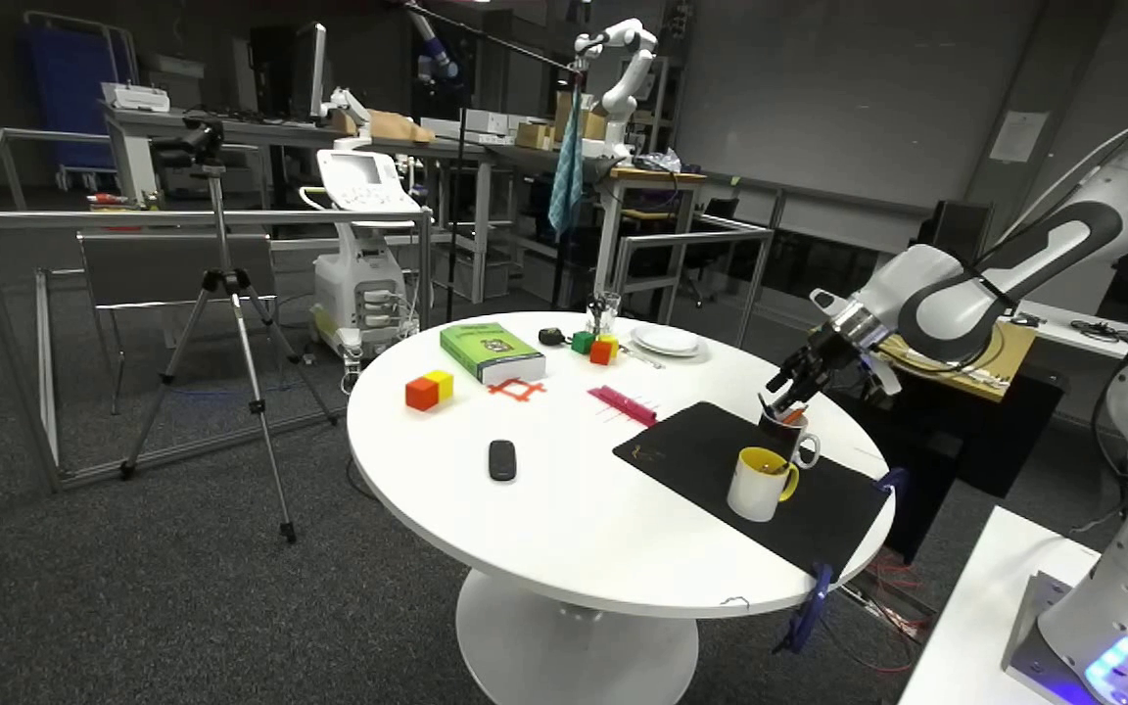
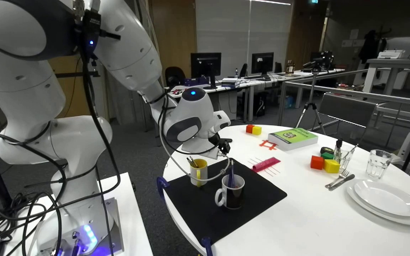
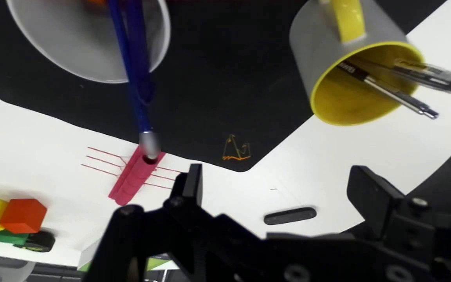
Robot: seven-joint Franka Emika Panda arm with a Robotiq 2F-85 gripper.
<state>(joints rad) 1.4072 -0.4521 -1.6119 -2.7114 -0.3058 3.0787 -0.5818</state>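
Observation:
My gripper [image 3: 276,184] stands wide open in the wrist view, with nothing between its fingers. It hangs above the table close to a dark mug [image 2: 235,199] with a white handle; in an exterior view the gripper [image 1: 787,387] overlaps the mug's top, and contact cannot be told. A blue pen [image 3: 134,74] leans out of that mug, and an orange item [image 1: 793,415] shows at its rim. Beside it is a white mug [image 1: 753,492] with yellow inside and a yellow handle, holding a silver-and-black pen [image 3: 395,98] and another pen. Both mugs sit on a black mat [image 2: 262,190].
A pink ridged piece [image 1: 623,403] lies past the mat. Further off are a black oblong object [image 1: 502,460], a green book [image 1: 493,351], coloured cubes [image 1: 423,394], white plates [image 2: 386,199], cutlery [image 2: 338,181] and a glass [image 2: 378,163]. Blue clamps [image 1: 809,612] grip the table edge.

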